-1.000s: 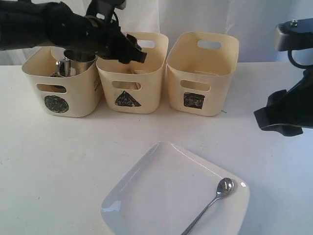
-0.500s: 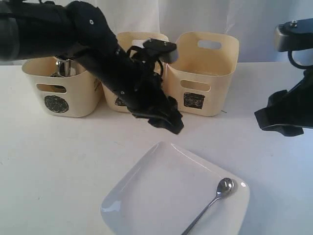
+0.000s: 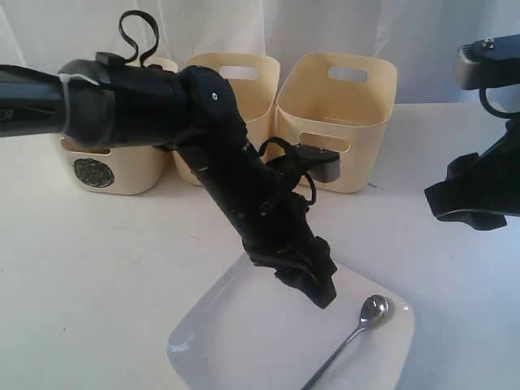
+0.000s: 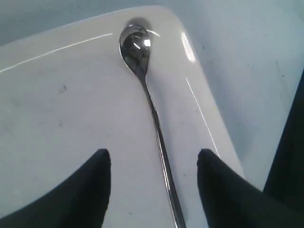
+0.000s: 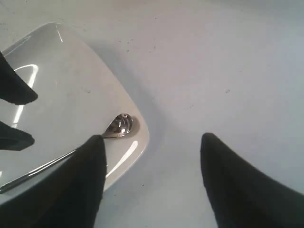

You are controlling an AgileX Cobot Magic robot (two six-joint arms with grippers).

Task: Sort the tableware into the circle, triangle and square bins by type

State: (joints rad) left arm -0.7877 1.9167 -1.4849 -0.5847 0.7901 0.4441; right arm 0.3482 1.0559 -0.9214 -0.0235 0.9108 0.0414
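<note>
Left gripper (image 4: 153, 159) hangs open over the spoon (image 4: 155, 124); the spoon's long handle runs straight between its two fingers (image 4: 92, 183).

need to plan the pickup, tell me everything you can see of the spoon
The spoon is slim, shiny metal, apparently steel, with a small oval bowl and a long thin handle. It lies flat, bowl up, on the white plate, its bowl near a rounded corner and its handle running roughly along one edge. Only the plate seems to touch it. The open left end effector hovers above, with one finger to each side of the handle in the wrist view.
</note>
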